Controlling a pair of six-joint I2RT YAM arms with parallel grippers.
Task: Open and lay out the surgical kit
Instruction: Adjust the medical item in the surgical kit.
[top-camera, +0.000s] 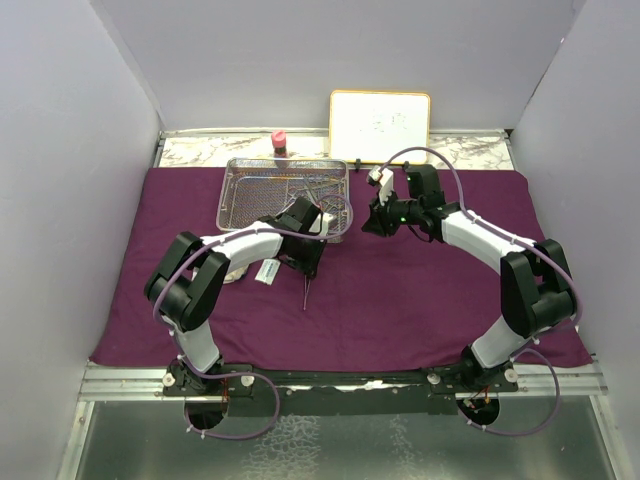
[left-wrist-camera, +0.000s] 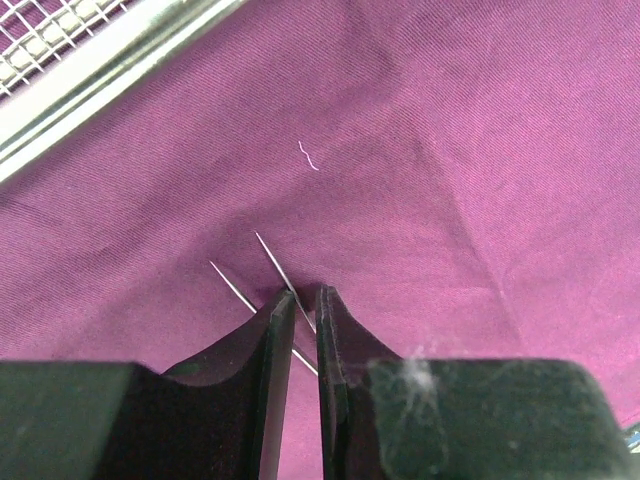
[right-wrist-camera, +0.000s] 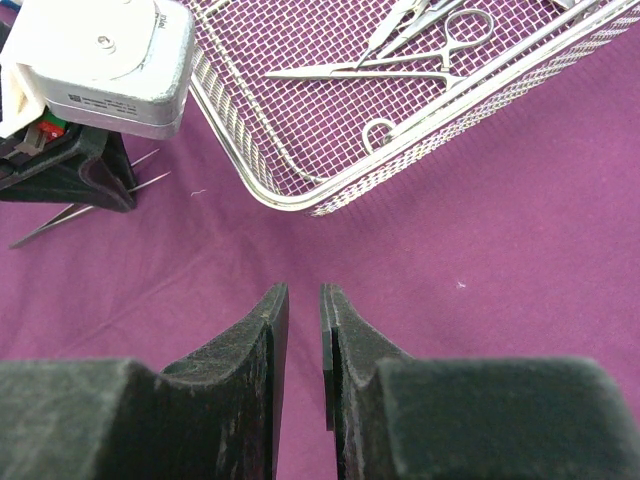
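Observation:
The dark purple cloth (top-camera: 400, 300) lies spread flat over the table. The silver wire-mesh tray (top-camera: 232, 190) stands on its back middle and holds several steel clamps (right-wrist-camera: 400, 60). Its rim shows in the left wrist view (left-wrist-camera: 100, 60) and the right wrist view (right-wrist-camera: 400, 150). My left gripper (top-camera: 308, 262) (left-wrist-camera: 303, 295) is low on the cloth just in front of the tray, closing on slim steel forceps (left-wrist-camera: 275, 262), whose two tines stick out past the fingertips. My right gripper (top-camera: 375, 222) (right-wrist-camera: 303, 292) hovers right of the tray, jaws nearly together, with nothing between them.
A framed whiteboard (top-camera: 380, 125) and a small pink-capped bottle (top-camera: 278, 142) stand behind the cloth at the back wall. Small white items (top-camera: 240, 272) lie on the cloth under my left arm. Grey walls close in both sides.

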